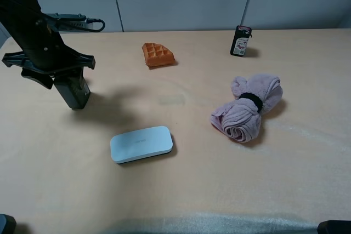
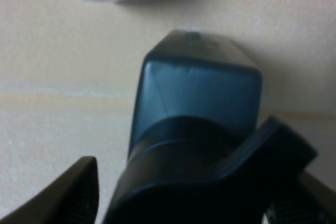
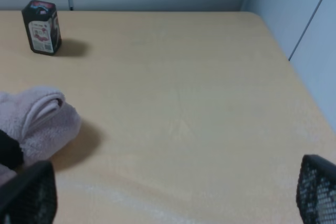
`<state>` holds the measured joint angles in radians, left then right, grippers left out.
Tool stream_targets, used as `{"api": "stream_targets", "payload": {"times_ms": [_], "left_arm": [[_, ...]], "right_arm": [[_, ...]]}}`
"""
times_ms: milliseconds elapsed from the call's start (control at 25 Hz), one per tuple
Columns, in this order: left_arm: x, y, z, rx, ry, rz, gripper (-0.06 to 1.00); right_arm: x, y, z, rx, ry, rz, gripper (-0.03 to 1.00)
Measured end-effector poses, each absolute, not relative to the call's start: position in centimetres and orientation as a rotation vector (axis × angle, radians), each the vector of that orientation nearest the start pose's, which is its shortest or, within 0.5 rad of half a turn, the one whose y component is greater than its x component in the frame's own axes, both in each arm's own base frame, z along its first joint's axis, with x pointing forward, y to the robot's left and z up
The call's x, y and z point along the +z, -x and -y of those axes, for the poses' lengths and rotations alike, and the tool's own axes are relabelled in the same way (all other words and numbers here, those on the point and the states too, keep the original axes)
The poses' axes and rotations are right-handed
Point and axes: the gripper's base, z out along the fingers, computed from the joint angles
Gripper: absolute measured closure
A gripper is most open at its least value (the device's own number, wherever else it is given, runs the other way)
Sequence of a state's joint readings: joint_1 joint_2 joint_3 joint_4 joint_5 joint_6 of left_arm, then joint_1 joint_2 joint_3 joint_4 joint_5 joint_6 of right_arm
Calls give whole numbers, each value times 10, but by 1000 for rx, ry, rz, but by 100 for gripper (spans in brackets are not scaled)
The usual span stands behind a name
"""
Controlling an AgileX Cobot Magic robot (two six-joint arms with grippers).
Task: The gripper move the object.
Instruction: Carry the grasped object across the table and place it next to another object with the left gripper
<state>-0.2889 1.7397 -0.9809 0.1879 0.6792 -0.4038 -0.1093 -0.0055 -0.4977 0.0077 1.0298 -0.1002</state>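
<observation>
Left gripper [image 1: 61, 76] descended over the upright bottle [image 1: 73, 92] at the tabletop's [image 1: 192, 190] left side, long axis vertical, cap between fingers [image 2: 68, 192] not clamped on it; right gripper [image 3: 173, 195], well apart, fingers spread and empty.

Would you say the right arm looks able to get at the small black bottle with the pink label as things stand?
Probably yes: the right gripper is open, and bare table lies between it and the small black bottle; the pink towel sits off to one side.
</observation>
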Motion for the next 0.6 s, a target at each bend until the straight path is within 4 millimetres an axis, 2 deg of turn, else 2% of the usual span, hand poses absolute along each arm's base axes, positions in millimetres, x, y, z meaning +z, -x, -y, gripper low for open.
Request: {"api": "stream_targets", "payload": {"times_ms": [280, 600], "left_arm": [[172, -302, 78, 98, -23, -2910, 21], [205, -300, 75, 109, -13, -2856, 21]], "right_arm": [[279, 4, -1, -124, -9, -2012, 27], [279, 4, -1, -124, -9, -2012, 27]]}}
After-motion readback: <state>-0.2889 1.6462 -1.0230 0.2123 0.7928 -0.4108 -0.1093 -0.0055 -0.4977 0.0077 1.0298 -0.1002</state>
